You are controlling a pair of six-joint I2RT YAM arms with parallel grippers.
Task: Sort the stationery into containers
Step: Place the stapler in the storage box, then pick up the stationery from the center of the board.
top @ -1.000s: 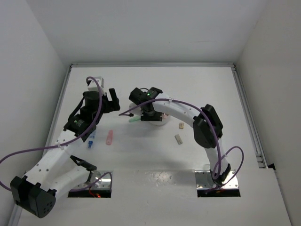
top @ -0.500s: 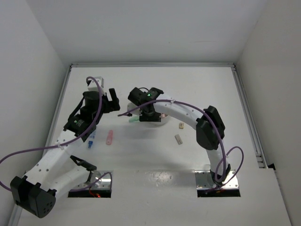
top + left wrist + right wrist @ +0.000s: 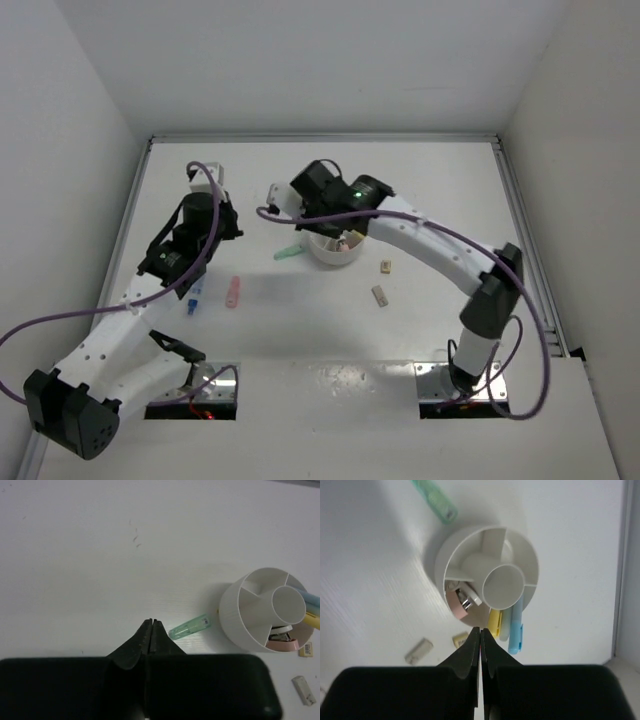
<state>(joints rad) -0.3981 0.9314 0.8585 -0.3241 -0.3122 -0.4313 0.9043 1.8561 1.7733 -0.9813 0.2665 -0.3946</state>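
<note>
The white round organiser (image 3: 337, 254) stands mid-table. A yellow marker (image 3: 494, 622) and a light blue marker (image 3: 516, 630) lean out of one of its wedges, and a pink piece (image 3: 455, 603) lies in the same one. On the table next to the organiser (image 3: 231, 615) lies a green marker (image 3: 189, 627). My left gripper (image 3: 151, 622) is shut and empty, hovering just left of that green marker (image 3: 287, 253). My right gripper (image 3: 481, 629) is shut and empty above the organiser's (image 3: 440, 562) rim. A pink marker (image 3: 233, 292) and a blue marker (image 3: 191, 300) lie to the left.
A tan block (image 3: 385, 266) and a grey block (image 3: 380, 295) lie right of the organiser, as the right wrist view also shows with the tan block (image 3: 460, 639) and the grey block (image 3: 418, 651). White walls enclose the table on three sides.
Both grippers have gone from open to shut with nothing in them. The right arm has swung back and to the right, lifting its gripper above the organiser. The green marker lies where it was.
</note>
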